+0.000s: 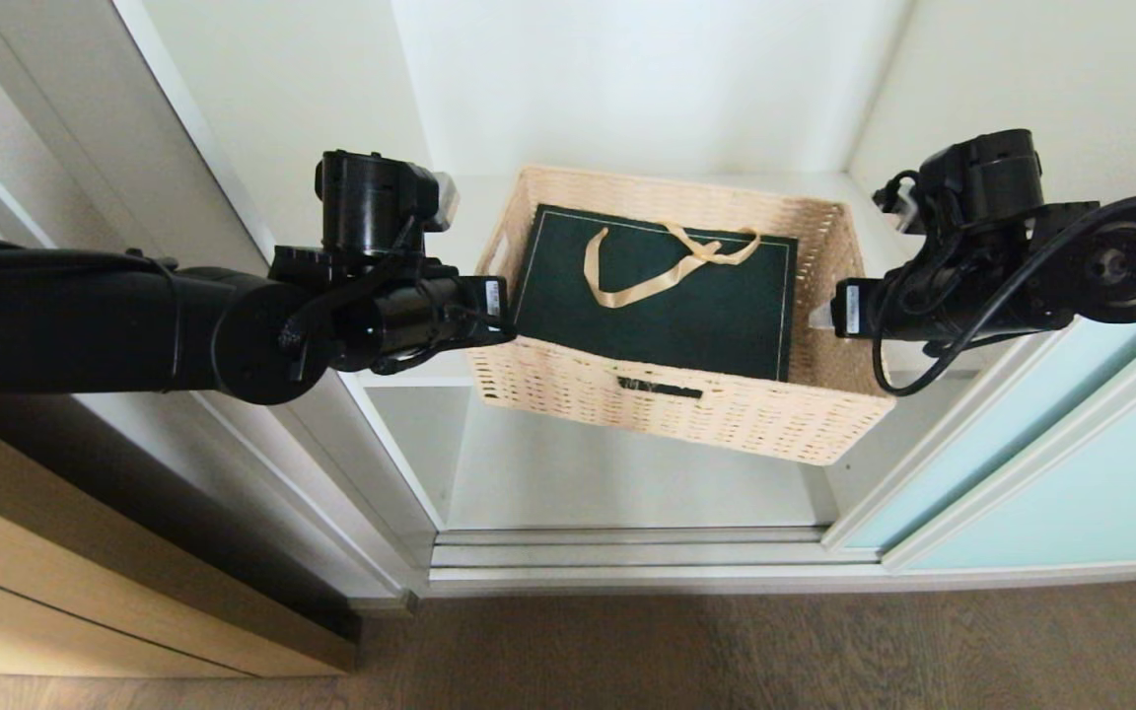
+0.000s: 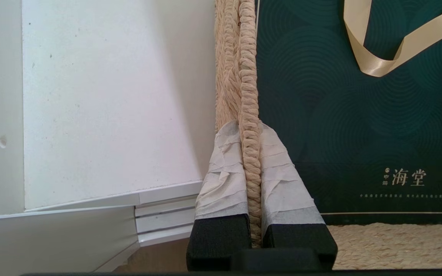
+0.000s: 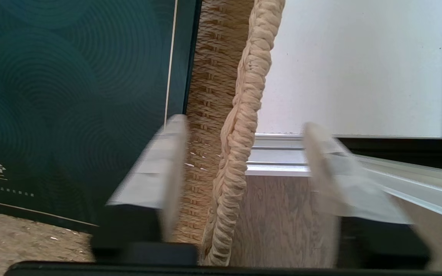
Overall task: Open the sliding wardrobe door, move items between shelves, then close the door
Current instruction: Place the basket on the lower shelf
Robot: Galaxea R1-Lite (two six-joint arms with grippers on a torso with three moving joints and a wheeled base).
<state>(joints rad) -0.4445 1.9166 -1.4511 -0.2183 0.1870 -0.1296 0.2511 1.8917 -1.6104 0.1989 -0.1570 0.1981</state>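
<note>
Floor: brown wood grain, nearest the camera, running up to the wardrobe's silver door track.

Sliding wardrobe door: frosted pale blue-green glass in a thin pale frame, standing to the right of the opening, which is uncovered.

Lower shelf: plain white board, seen beneath the basket's front.

Basket: tan wicker, rectangular, a cut-out handle in its front wall. Its front end juts out past the edge of the upper shelf, over the lower compartment; its back end lies over that shelf.

Gift bag: flat, dark green, a gold ribbon handle on top, lying inside the basket.

Left pincer: taped fingers pressed closed on the braided rim of the basket's left wall, one inside, one outside.

Right pincer: fingers apart, astride the braided rim of the right wall, neither pad visibly touching it; they appear blurred. It holds nothing yet.

Step in hand, as judged: securing a two-sided hold on the basket to carry it between shelves. Done well, the right pincer closes squarely on the rim opposite the left one before any lift, and both arms rise together so the basket stays level and the bag stays put.
</note>
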